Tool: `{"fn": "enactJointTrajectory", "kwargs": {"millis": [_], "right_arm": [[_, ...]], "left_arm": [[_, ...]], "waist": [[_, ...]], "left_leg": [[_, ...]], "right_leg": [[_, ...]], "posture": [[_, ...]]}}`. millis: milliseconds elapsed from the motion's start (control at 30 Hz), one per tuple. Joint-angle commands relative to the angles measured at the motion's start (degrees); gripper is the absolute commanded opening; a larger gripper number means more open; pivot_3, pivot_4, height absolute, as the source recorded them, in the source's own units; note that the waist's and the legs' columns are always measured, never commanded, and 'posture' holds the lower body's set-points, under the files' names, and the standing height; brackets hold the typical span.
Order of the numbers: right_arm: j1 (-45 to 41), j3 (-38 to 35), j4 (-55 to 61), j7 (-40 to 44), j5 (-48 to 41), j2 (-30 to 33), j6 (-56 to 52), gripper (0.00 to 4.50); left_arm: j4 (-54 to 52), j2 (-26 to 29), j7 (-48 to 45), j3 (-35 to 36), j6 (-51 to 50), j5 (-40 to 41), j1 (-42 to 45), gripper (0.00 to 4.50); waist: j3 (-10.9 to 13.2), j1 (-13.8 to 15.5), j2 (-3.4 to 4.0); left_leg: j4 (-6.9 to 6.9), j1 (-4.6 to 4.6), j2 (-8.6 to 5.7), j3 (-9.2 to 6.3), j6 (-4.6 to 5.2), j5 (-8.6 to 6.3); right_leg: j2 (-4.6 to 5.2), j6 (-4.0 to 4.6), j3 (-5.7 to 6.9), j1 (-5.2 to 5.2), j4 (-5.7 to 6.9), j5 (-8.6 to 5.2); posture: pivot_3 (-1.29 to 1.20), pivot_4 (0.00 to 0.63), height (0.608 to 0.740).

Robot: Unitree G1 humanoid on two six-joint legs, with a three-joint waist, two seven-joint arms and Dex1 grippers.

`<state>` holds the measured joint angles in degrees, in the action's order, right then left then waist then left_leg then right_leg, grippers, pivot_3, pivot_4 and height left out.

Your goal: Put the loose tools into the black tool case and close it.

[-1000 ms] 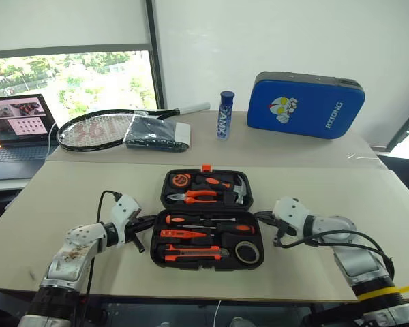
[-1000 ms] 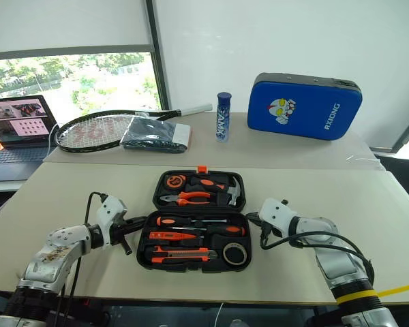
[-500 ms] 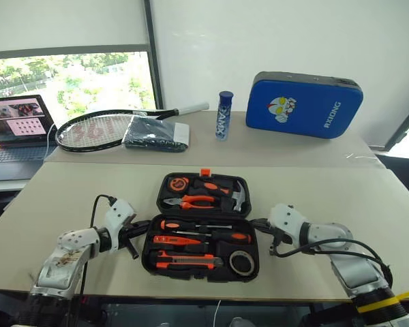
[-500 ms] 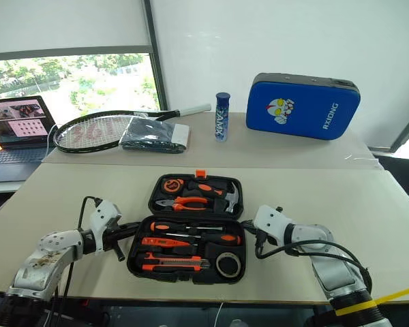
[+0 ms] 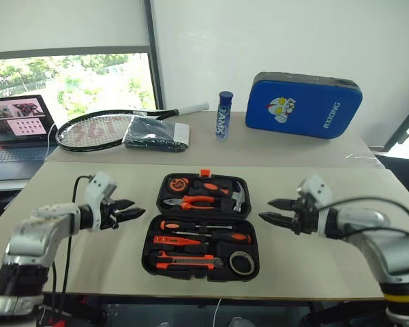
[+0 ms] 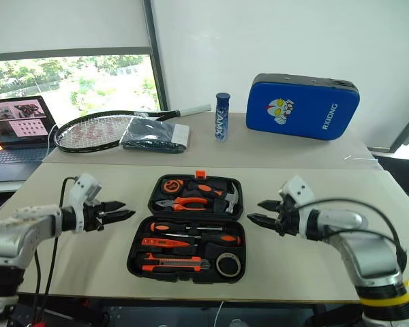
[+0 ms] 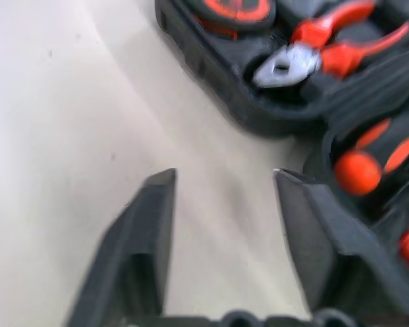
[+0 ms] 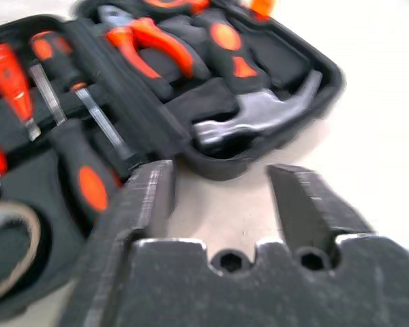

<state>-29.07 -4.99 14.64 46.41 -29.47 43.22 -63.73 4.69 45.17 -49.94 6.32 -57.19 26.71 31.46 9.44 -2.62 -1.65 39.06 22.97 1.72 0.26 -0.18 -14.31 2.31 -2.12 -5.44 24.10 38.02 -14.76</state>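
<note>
Lying open on the near table (image 5: 68, 272), the black tool case (image 5: 199, 235) has its screwdrivers (image 5: 204, 233), utility knife (image 5: 187, 257) and tape roll (image 5: 242, 262) seated in the near half. Flanking it, raised above the table, the left gripper (image 5: 131, 209) and right gripper (image 5: 276, 210) both have their fingers spread, holding nothing. Pliers (image 5: 189, 200) and hammer (image 5: 225, 191) sit in the far half. Beyond stand a racket (image 5: 102, 128), bottle (image 5: 224, 114) and blue case (image 5: 305, 103).

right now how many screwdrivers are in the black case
3, all in the near half of the black tool case: one black-and-orange screwdriver at the hinge, another right of it, the slim orange screwdriver below.
</note>
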Motion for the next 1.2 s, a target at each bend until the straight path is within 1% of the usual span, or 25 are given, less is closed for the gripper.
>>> {"fn": "enactJointTrajectory", "kwargs": {"millis": [33, 100, 167, 233, 300, 467, 667, 833, 867, 967, 1000, 1033, 1100, 1133, 1167, 1200], "right_arm": [[-9.3, -2.19, -4.21, -4.94, -3.76, -3.14, -18.7, 3.04], [-13.24, -0.71, -7.18, -7.21, -2.67, -3.96, -23.48, 3.04], [-17.94, 1.29, -12.26, -10.66, -0.6, -5.27, -27.67, 3.04], [-20.84, 2.38, -16.2, -12.6, 0.29, -6.2, -28.77, 3.04], [-22.57, 3.42, -18.62, -13.66, 0.67, -6.74, -28.77, 3.04], [-25.38, 4.14, -22.95, -16.54, 1.55, -9.46, -28.77, 3.04], [-25.98, 6.3, -24.93, -18.1, 0.93, -10.63, -28.77, 3.04], [-26.7, 7.02, -27.11, -20.09, 3.01, -12.32, -28.69, 3.04], [-26.8, 7.09, -27.48, -20.35, 3.36, -12.56, -28.62, 2.52], [-26.99, 7.65, -28.21, -20.63, 4.01, -13.52, -28.32, 1.7], [-27.0, 7.91, -28.45, -20.8, 4.24, -13.99, -28.1, 1.39], [-27.0, 8.04, -28.62, -20.92, 4.41, -14.33, -27.94, 1.05], [-26.9, 8.46, -28.62, -20.84, 4.48, -14.62, -27.86, 0.75], [-26.83, 8.41, -28.57, -20.88, 4.56, -14.76, -27.91, 0.31], [-26.77, 8.34, -28.51, -20.9, 4.63, -14.84, -27.97, 0.02], [-26.66, 8.21, -28.42, -20.85, 4.65, -14.87, -27.8, 0.0]], "left_arm": [[5.36, -2.5, 5.46, -0.15, -10.18, 0.24, 8.74, 2.7], [6.89, -3.17, 5.38, -1.98, -12.99, 0.43, 11.72, 2.7], [6.97, -2.87, 3.77, -6.68, -14.88, -0.05, 14.12, 2.7], [7.36, -3.43, 3.99, -9.49, -16.95, -0.29, 16.1, 2.7], [8.04, -4.35, 4.88, -10.64, -17.28, -0.75, 17.23, 2.7], [9.31, -6.0, 6.13, -11.61, -16.82, -1.3, 17.81, 2.7], [9.42, -6.31, 6.63, -12.2, -16.55, -2.0, 17.46, 2.7], [9.42, -6.34, 6.62, -12.5, -16.32, -2.61, 17.14, 2.7], [9.38, -6.41, 6.7, -12.51, -16.38, -2.61, 17.12, 2.7], [9.67, -6.57, 6.75, -12.95, -16.28, -2.85, 17.09, 2.7], [9.94, -6.65, 6.84, -13.1, -16.05, -3.05, 17.12, 2.29], [10.13, -6.76, 6.98, -13.12, -15.92, -3.18, 17.17, 2.19], [10.35, -6.94, 7.22, -12.94, -15.83, -3.29, 17.18, 1.78], [10.47, -6.93, 7.35, -12.83, -15.58, -3.44, 17.1, 1.31], [10.51, -6.91, 7.44, -12.75, -15.41, -3.56, 17.04, 1.02], [10.53, -6.8, 7.32, -12.7, -15.27, -3.62, 16.89, 0.64]], "waist": [[0.01, 0.04, -0.01], [0.0, 0.12, -0.01], [0.0, 0.08, 0.0], [0.0, 0.1, 0.0], [0.0, 0.17, 0.0], [0.0, 0.12, 0.0], [0.0, 0.14, 0.0], [0.0, 0.06, 0.0], [0.0, 0.06, 0.0], [0.0, 0.06, 0.0], [0.0, 0.08, 0.01], [0.0, 0.09, 0.01], [-0.01, 0.09, 0.01], [-0.01, 0.1, 0.01], [-0.02, 0.09, 0.03], [-0.02, 0.09, 0.03]], "left_leg": [[0.0, 0.05, -0.01, 0.0, 0.01, 0.01], [-0.02, 0.12, 0.0, -0.09, 0.02, 0.01], [-0.08, 0.32, -0.01, -0.1, 0.02, 0.0], [-0.1, 0.44, -0.03, -0.08, 0.02, 0.01], [-0.1, 0.61, -0.04, -0.08, 0.02, 0.01], [-0.1, 0.7, -0.04, -0.09, 0.02, 0.01], [-0.09, 0.7, -0.06, -0.1, 0.01, 0.01], [-0.08, 0.69, -0.07, -0.1, 0.0, 0.02], [-0.08, 0.69, -0.07, -0.1, 0.0, 0.02], [-0.08, 0.69, -0.07, -0.11, 0.0, 0.02], [-0.08, 0.68, -0.07, -0.11, 0.0, 0.02], [-0.08, 0.68, -0.07, -0.11, 0.0, 0.02], [-0.08, 0.68, -0.08, -0.11, 0.0, 0.02], [-0.08, 0.68, -0.08, -0.11, 0.0, 0.02], [-0.08, 0.66, -0.08, -0.12, 0.0, 0.02], [-0.08, 0.54, -0.08, -0.12, 0.0, 0.02]], "right_leg": [[-0.04, 0.03, 0.01, 0.03, -0.02, 0.02], [-0.08, 0.04, 0.09, 0.05, -0.04, 0.02], [-0.07, 0.04, 0.09, 0.23, -0.07, 0.02], [-0.01, 0.05, 0.09, 0.31, -0.03, 0.02], [0.03, 0.04, 0.12, 0.42, -0.02, 0.03], [0.08, 0.04, 0.18, 0.45, -0.02, 0.03], [0.09, 0.04, 0.2, 0.47, -0.04, 0.03], [0.1, 0.04, 0.2, 0.47, -0.03, 0.03], [0.09, 0.04, 0.2, 0.47, -0.03, 0.03], [0.1, 0.04, 0.2, 0.47, -0.03, 0.03], [0.1, 0.04, 0.2, 0.47, -0.03, 0.03], [0.1, 0.04, 0.21, 0.47, -0.02, 0.03], [0.11, 0.04, 0.21, 0.47, -0.02, 0.03], [0.11, 0.04, 0.22, 0.47, -0.02, 0.03], [0.11, 0.04, 0.22, 0.46, -0.02, 0.03], [0.12, 0.04, 0.21, 0.36, -0.03, 0.03]], "posture": [[0.0, 0.15, 0.74], [0.0, 0.15, 0.74], [0.0, 0.15, 0.74], [0.0, 0.15, 0.74], [0.0, 0.15, 0.74], [0.0, 0.15, 0.74], [0.0, 0.15, 0.74], [0.0, 0.15, 0.74], [0.0, 0.15, 0.74], [0.0, 0.15, 0.74], [0.0, 0.15, 0.74], [0.0, 0.15, 0.74], [0.0, 0.15, 0.74], [0.0, 0.15, 0.74], [0.0, 0.15, 0.74], [0.0, 0.15, 0.74]]}}
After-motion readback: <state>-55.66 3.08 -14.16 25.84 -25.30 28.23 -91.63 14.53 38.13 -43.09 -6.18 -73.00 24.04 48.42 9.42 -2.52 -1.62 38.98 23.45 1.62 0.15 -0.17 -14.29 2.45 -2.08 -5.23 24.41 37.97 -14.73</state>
